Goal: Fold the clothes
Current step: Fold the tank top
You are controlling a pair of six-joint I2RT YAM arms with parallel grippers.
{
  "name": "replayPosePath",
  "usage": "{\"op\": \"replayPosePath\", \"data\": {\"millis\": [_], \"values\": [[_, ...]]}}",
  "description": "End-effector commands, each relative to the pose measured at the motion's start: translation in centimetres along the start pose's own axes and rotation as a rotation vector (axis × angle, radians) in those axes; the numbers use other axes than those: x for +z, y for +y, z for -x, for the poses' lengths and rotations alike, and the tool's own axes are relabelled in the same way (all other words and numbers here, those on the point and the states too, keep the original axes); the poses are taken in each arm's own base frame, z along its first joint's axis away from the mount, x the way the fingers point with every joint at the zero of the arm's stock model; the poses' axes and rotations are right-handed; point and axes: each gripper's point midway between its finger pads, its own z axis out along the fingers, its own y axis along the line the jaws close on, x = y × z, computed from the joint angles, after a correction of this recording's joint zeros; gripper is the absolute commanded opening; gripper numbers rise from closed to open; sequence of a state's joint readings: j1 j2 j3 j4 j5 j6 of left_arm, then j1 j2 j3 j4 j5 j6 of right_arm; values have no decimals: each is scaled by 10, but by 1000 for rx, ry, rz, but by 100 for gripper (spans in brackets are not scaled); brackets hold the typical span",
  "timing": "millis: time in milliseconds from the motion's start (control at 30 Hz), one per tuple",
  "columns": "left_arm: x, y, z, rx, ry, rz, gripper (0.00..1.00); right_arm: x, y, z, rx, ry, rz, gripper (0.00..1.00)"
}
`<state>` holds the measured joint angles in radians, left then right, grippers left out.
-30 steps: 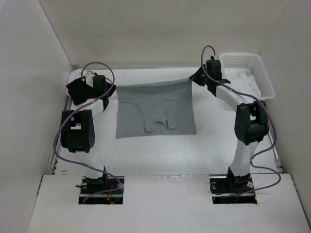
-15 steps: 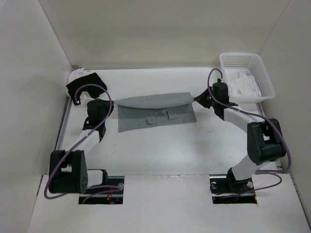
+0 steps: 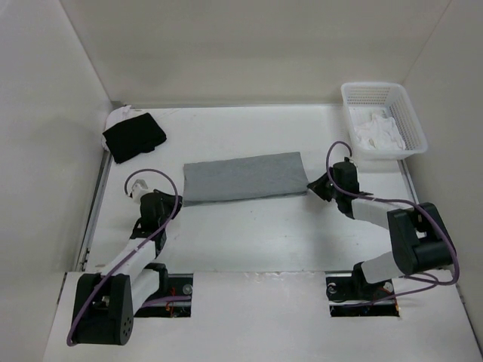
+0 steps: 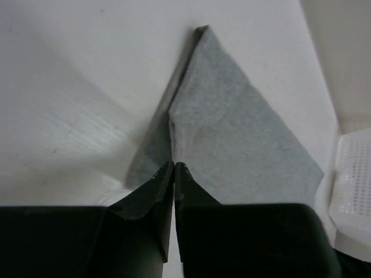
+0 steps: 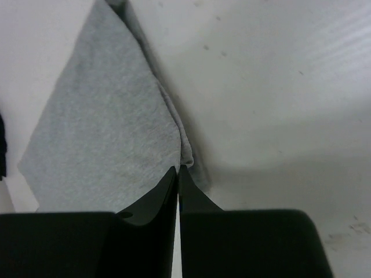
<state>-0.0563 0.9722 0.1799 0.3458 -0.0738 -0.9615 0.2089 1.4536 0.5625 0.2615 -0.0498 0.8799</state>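
Two pinches explain the lay: the left gripper (image 3: 175, 202) and the right gripper (image 3: 311, 185), jaws pressed together on the near corners of the clothes (image 3: 243, 177), probably hold both ends low so the folded grey band lies flat and square across the frame's centre.

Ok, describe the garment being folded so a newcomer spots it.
At the middle of the white table lies the grey garment, a flat folded band. The black cloth sits far left, the white cloth in the basket far right; only this one is grey.
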Motion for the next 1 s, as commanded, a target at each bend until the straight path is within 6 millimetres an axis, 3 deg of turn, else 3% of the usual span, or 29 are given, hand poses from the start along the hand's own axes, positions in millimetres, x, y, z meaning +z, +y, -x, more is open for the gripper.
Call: {"op": "replayPosePath", "data": {"millis": [0,100,167,300,367,467,567,667,833,967], "values": [[0,6,1,19,-14,2,7,-5,10,4,-5,-54,44,9],[-1,12,10,-1,-39,16,19,-13,6,-13,-39,-32,45,26],[-2,4,22,-15,-73,-4,19,-19,6,-18,-68,-29,51,32],[-5,-47,27,-4,-69,-106,18,-26,7,-3,-105,-105,16,44],[-4,-83,6,33,-16,-167,18,-22,12,6,-132,-132,2,49],[1,-124,-41,102,71,-223,18,-11,16,12,-143,-140,-17,54],[12,-139,-86,138,150,-243,18,0,14,12,-149,-129,-48,58],[23,-125,-105,129,182,-209,18,5,11,9,-173,-125,-84,57],[35,-65,-99,130,176,-74,18,12,17,-8,-153,-52,-68,56],[32,-21,-81,111,154,13,18,12,14,-39,-134,33,-47,36]]}}
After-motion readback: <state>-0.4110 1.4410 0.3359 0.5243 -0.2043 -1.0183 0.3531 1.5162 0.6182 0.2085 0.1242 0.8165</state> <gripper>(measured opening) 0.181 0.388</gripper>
